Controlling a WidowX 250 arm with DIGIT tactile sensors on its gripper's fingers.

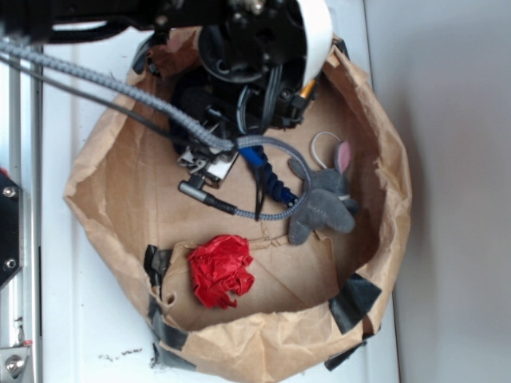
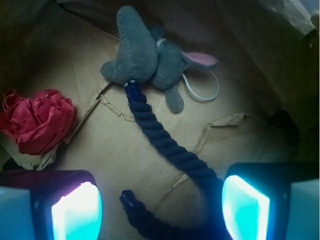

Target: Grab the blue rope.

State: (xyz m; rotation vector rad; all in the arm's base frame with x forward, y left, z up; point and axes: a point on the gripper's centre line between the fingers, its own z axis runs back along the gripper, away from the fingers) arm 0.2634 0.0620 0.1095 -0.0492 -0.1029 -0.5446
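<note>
In the exterior view, a crumpled brown paper bag (image 1: 120,191) with rolled-down walls and black tape patches sits on a white tabletop (image 1: 60,319), and the black robot arm reaches in from the upper middle of the frame. A thin grey braided cable (image 1: 104,84) runs from the upper left and loops low in the bag. Just below the arm, a short stretch of the thick, dark navy twisted rope (image 1: 270,177) shows at centre, beside a soft grey plush bunny (image 1: 323,203) with a pink ear at right of centre. A wad of crinkled red paper (image 1: 221,270) lies lower centre. The gripper itself is hidden here. In the wrist view, the gripper (image 2: 160,207) hangs with its two glowing pads wide apart at the bottom corners, clamped on nothing. The rope runs from the bunny at upper centre down toward the right pad, then hooks back between the pads. The red paper lies at left.
</note>
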